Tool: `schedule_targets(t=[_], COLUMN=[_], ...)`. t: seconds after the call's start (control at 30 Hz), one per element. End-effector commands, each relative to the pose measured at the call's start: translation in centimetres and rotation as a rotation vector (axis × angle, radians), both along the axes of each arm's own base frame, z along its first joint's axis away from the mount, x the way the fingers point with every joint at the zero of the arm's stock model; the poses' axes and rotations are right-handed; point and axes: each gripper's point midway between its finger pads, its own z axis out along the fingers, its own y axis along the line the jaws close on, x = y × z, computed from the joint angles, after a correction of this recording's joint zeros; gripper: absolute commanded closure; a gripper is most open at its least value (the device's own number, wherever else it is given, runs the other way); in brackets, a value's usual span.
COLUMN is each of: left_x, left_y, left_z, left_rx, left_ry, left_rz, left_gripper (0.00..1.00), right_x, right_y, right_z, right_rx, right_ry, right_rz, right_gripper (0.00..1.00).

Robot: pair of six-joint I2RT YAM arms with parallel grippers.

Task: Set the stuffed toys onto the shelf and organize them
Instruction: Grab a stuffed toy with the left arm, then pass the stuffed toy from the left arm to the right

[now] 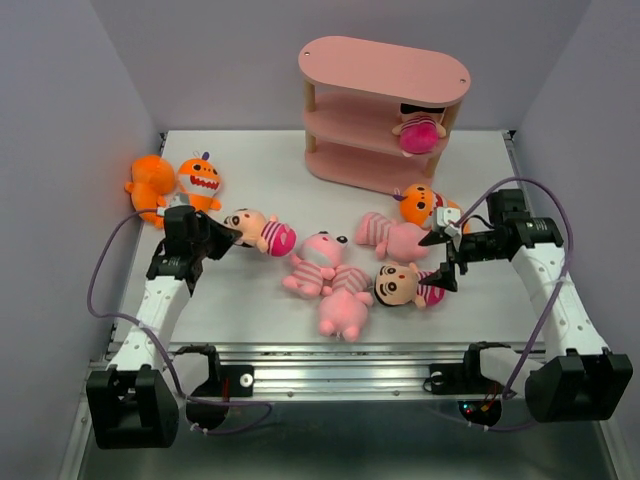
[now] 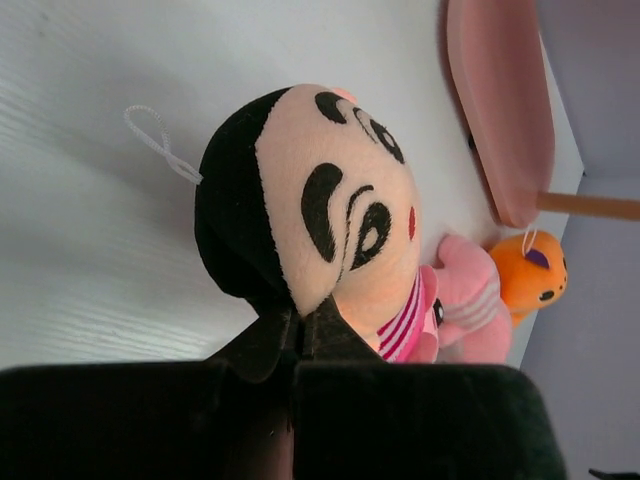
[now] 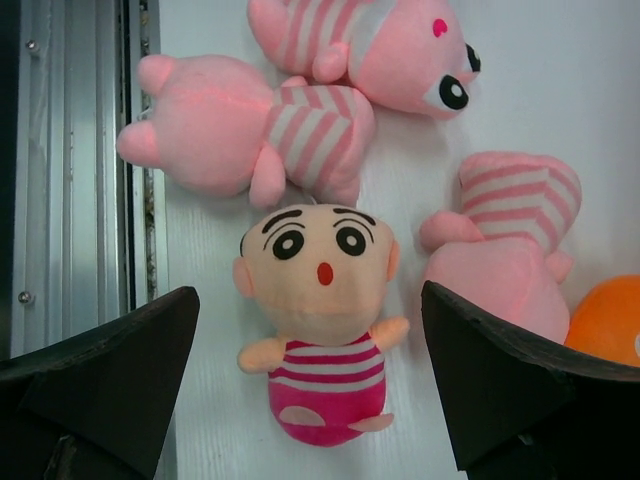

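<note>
My left gripper [image 1: 232,237] [image 2: 300,318] is shut, its tips pinching the edge of the head of a black-haired doll [image 1: 262,232] [image 2: 320,210] that it holds up off the table. My right gripper [image 1: 440,262] [image 3: 310,290] is open and hangs over a second doll [image 1: 405,285] [image 3: 318,320], which lies face up between its fingers without touching them. Three striped pink pigs [image 1: 318,262] [image 1: 345,305] [image 1: 390,235] lie mid-table. An orange monster [image 1: 425,205] lies by the right arm, and two more [image 1: 150,180] [image 1: 200,180] lie at the far left. A third doll [image 1: 418,130] sits on the middle tier of the pink shelf [image 1: 385,65].
The shelf stands at the back of the white table [image 1: 250,170], with grey walls close on both sides. A metal rail [image 1: 330,365] runs along the table's front edge. The right arm's cable [image 1: 545,200] loops above its wrist.
</note>
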Motion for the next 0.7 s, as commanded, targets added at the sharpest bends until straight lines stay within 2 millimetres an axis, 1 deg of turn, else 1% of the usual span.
schedule_targets(t=[0.0, 0.03, 0.07, 0.1, 0.13, 0.17, 0.2, 0.23, 0.27, 0.3, 0.33, 0.4, 0.43, 0.47, 0.57, 0.6, 0.63, 0.67], left_x=[-0.9, -0.8, -0.9, -1.1, -1.2, -1.2, -1.4, -1.5, -1.5, -1.7, -1.8, -1.8, -2.0, -2.1, -2.2, -2.1, -2.2, -2.2], left_y=[-5.2, -6.2, -7.1, -8.9, -9.8, -10.6, -11.7, -12.2, -12.8, -13.8, -14.3, -15.2, -16.2, -16.6, -18.3, -18.7, -19.3, -19.6], left_z=[2.2, 2.9, 3.1, 3.9, 3.8, 4.1, 4.5, 4.6, 4.6, 4.8, 5.0, 4.5, 4.5, 4.4, 4.4, 4.8, 4.6, 4.8], left_rx=[-0.070, -0.081, -0.090, -0.112, -0.124, -0.154, -0.167, -0.183, -0.199, -0.232, -0.246, -0.265, -0.287, -0.295, -0.321, -0.329, -0.335, -0.341], left_ry=[-0.053, -0.065, -0.060, -0.069, -0.059, -0.048, -0.049, -0.046, -0.036, -0.028, -0.021, 0.011, 0.036, 0.047, 0.080, 0.077, 0.094, 0.097], left_rz=[-0.160, -0.179, -0.195, -0.229, -0.244, -0.238, -0.251, -0.249, -0.247, -0.239, -0.235, -0.235, -0.238, -0.237, -0.240, -0.245, -0.250, -0.254], left_gripper=[1.00, 1.00, 1.00, 1.00, 1.00, 1.00, 1.00, 1.00, 1.00, 1.00, 1.00, 1.00, 1.00, 1.00, 1.00, 1.00, 1.00, 1.00], right_x=[0.0, 0.0, 1.2, 0.7, 1.2, 1.4, 0.1, -0.3, 0.2, -0.1, -1.2, -0.6, -0.8, 0.0, 1.1, 1.5, 2.6, 3.2], right_y=[2.3, 3.0, 3.9, 5.5, 6.5, 7.1, 9.1, 10.0, 10.8, 11.8, 13.2, 13.9, 14.8, 14.8, 15.6, 15.7, 15.7, 15.6], right_z=[1.1, 1.1, 1.6, 1.4, 1.9, 1.6, 1.5, 1.4, 1.6, 1.4, 1.4, 1.6, 1.2, 1.2, 1.0, 0.8, 1.0, 0.8], right_rx=[-0.041, -0.048, -0.053, -0.092, -0.092, -0.131, -0.140, -0.155, -0.181, -0.194, -0.204, -0.235, -0.249, -0.286, -0.345, -0.359, -0.377, -0.393], right_ry=[-0.060, -0.023, -0.083, -0.109, -0.131, -0.147, -0.157, -0.168, -0.201, -0.218, -0.242, -0.276, -0.277, -0.311, -0.395, -0.411, -0.448, -0.463], right_rz=[0.124, 0.106, 0.109, 0.149, 0.139, 0.133, 0.199, 0.217, 0.193, 0.207, 0.246, 0.224, 0.233, 0.196, 0.130, 0.109, 0.057, 0.028], right_gripper=[0.03, 0.03, 0.03, 0.03, 0.04, 0.03, 0.03, 0.03, 0.04, 0.04, 0.04, 0.04, 0.06, 0.06, 0.07, 0.08, 0.08, 0.08])
